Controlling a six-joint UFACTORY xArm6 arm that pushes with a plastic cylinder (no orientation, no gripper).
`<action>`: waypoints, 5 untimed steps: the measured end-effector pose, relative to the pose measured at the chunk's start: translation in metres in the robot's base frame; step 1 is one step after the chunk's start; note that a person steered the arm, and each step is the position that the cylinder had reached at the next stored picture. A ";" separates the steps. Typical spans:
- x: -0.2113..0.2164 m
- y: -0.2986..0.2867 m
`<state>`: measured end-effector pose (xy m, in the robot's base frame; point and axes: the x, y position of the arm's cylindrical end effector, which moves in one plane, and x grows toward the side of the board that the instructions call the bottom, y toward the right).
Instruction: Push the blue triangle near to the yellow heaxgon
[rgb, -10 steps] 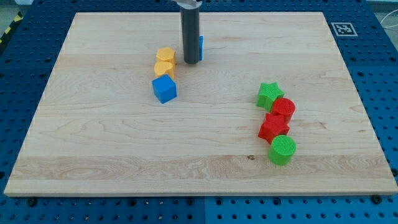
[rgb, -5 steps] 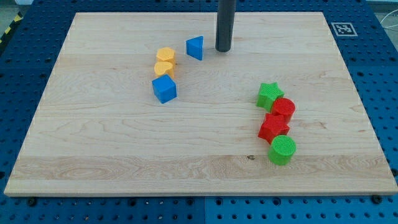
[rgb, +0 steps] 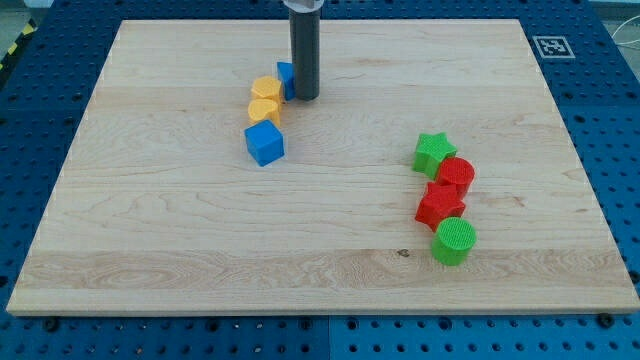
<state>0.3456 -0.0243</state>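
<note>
The blue triangle (rgb: 286, 78) sits in the upper middle of the board, partly hidden behind my rod, and touches or nearly touches the yellow hexagon (rgb: 266, 89). My tip (rgb: 305, 97) is right against the triangle's right side. A second yellow block (rgb: 264, 109) lies just below the hexagon, and a blue cube (rgb: 264, 143) lies below that.
On the view's right stands a cluster: a green star (rgb: 434, 152), a red cylinder (rgb: 457, 175), a red star (rgb: 439, 206) and a green cylinder (rgb: 454, 241). The wooden board (rgb: 150, 230) rests on a blue perforated table. A marker tag (rgb: 551, 46) sits at its top right corner.
My rod swung from the right of the blue triangle back to the left, pushing the triangle left until it reached the yellow hexagon.
</note>
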 end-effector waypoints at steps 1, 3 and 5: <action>-0.014 0.000; -0.033 0.000; -0.069 0.000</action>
<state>0.2765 -0.0243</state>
